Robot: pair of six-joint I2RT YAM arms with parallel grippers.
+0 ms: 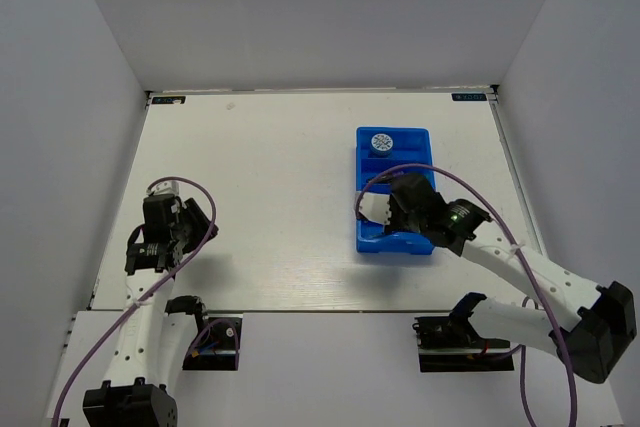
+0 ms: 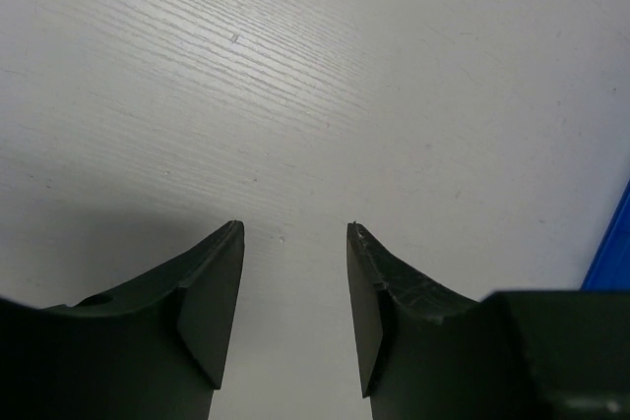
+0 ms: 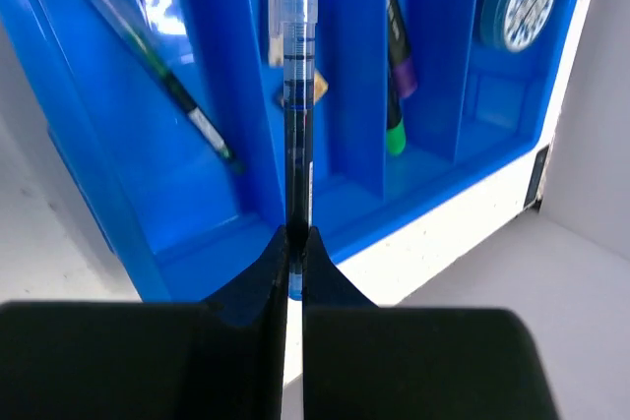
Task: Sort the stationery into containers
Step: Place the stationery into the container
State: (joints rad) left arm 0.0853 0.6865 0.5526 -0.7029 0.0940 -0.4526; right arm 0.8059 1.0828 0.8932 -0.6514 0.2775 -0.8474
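Right wrist view first: the right hand [image 3: 295,235] has its two matte black fingers [image 3: 251,282] pressed together, pinching a thin pen [image 3: 296,66] by one end. The barrel is clear plastic with a dark blue core inside, straight as a rod. It points away from the hand, out over the tray [image 3: 354,76]. It lines up with a ridge and the slot beside it, and which compartment it hangs above I can't tell from here.

That tray is glossy bright blue plastic, rectangular, with tall ridges cutting it crosswise into slots. In the left slot a slim dark pen [image 3: 162,81] lies slantwise on the floor. Right of the held pen are black highlighters [image 3: 396,95], one with a purple end and one green, lying together along their slot. The far right slot holds a round disc [image 3: 522,2], blue with a white patterned face.

Top external view now: the tray sits on the right half of the white tabletop [image 1: 270,197], with the right hand over its near end and the disc in the farthest compartment.

Left wrist view: the left hand [image 2: 295,228] is spread, with nothing between its wedge-shaped black fingers. It hangs above pale tabletop streaked with fine wood-grain lines, and a sliver of blue tray shows at the right edge. It is well apart from the tray.
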